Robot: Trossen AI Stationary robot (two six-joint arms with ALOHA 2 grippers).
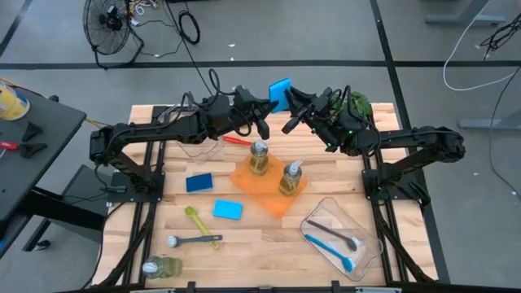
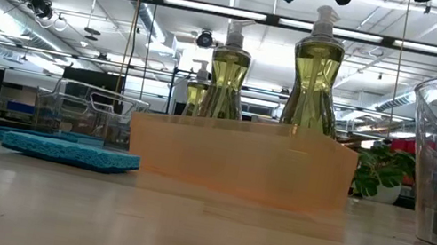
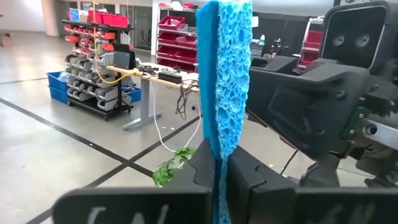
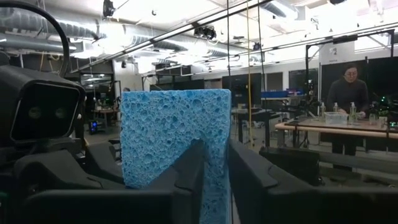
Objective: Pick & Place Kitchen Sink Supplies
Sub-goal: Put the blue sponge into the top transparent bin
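A blue sponge hangs high over the table's far middle, between my two grippers. My left gripper comes from the left and is shut on it; the sponge shows edge-on there. My right gripper comes from the right, with its fingers apart on either side of the sponge's lower corner. Below, two pump bottles stand in an orange bin. Two more blue sponges lie flat on the table. My left gripper pinches the sponge's lower end between its two fingers, across its thickness, where the sponge narrows. The fingers come level from the table's left. The sponge stands upright above them, clear of the table. My right gripper's fingers flank the sponge's lower corner; whether they touch it I cannot tell.
A clear bin at the near right holds a grey and a blue brush. A yellow-green brush, a grey brush and a lying bottle are at the near left. A red brush, another clear bin and a plant lie farther back.
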